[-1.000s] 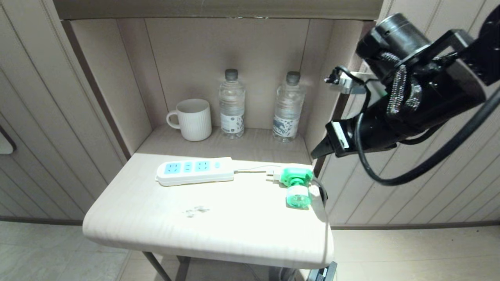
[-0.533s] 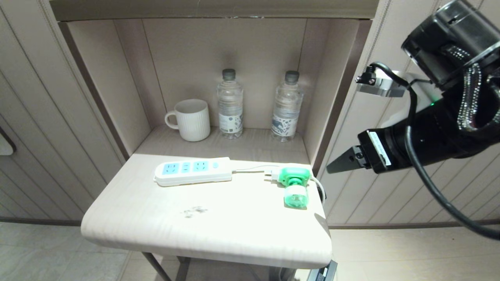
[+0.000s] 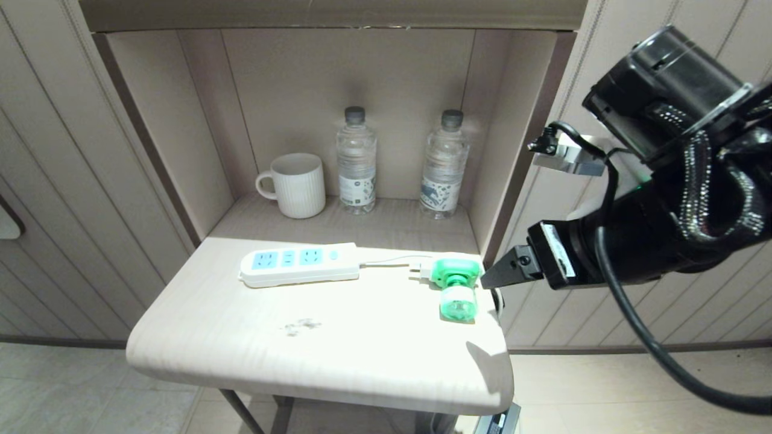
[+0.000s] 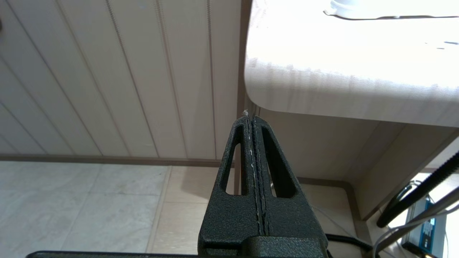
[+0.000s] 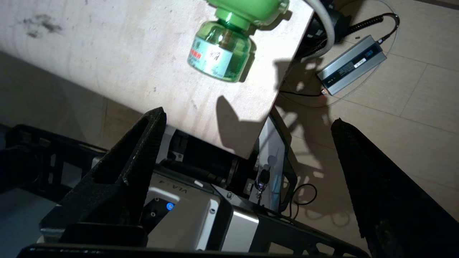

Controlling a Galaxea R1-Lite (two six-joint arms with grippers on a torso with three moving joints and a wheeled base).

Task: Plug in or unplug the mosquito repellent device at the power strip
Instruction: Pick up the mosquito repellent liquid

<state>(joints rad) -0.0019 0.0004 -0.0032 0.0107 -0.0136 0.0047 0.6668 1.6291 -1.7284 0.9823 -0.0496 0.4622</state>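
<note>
Two arms, one busy: the right gripper (image 3: 491,276) hangs beside the table's (image 3: 313,355) right edge, fingers spread wide and empty, pointing at the mosquito repellent device (image 3: 455,286). The left gripper (image 4: 252,123) sits parked low, pressed together. Unplugged, the device lies on its side near that edge, prongs toward the power strip (image 3: 300,263) — well apart. Likely light, rigid and slick; its green plug head looks the safest hold.
</note>
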